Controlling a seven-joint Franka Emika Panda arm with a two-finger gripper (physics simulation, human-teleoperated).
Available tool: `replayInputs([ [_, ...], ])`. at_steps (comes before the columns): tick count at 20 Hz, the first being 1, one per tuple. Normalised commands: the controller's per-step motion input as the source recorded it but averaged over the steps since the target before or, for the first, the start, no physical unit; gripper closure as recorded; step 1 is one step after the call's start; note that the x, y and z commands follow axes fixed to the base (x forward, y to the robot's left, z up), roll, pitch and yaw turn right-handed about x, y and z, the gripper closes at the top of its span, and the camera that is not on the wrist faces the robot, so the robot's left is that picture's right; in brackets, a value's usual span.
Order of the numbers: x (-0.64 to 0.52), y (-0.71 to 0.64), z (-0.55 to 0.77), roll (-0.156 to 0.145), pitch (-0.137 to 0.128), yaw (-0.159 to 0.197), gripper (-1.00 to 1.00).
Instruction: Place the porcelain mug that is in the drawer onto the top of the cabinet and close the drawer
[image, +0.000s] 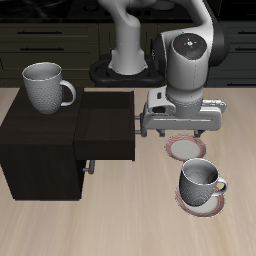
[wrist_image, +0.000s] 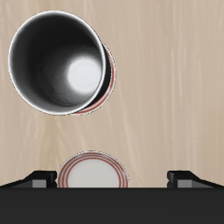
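A tall speckled porcelain mug (image: 47, 87) already stands upright on top of the dark cabinet (image: 30, 135), and the drawer (image: 106, 128) sits pulled out. The gripper (image: 184, 122) hovers empty beside the drawer, fingers spread apart. The mug looks rigid, smooth and breakable, best gripped by its rim.

Wood table (image: 120, 225): cabinet (image: 40, 150), 2 plates (image: 187, 149), one w/ mug (image: 200, 181).

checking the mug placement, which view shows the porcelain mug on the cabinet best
The exterior view. There the porcelain mug stands upright on the cabinet top, handle visible. The wrist view does not show it at all: it looks down into the other mug on the table, near a small plate.
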Motion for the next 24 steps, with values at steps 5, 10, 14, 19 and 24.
replayInputs([
  [5,0.06,-0.48,-0.02,-0.063,0.005,-0.029,-1.00],
  [10,0.06,-0.59,-0.03,-0.057,-0.003,-0.023,-1.00],
  [14,0.04,-0.58,0.00,-0.056,-0.009,-0.026,-1.00],
  [19,0.05,-0.38,-0.09,-0.043,0.009,-0.017,-1.00],
  [24,0.02,-0.51,-0.04,-0.046,-0.002,-0.005,-1.00],
])
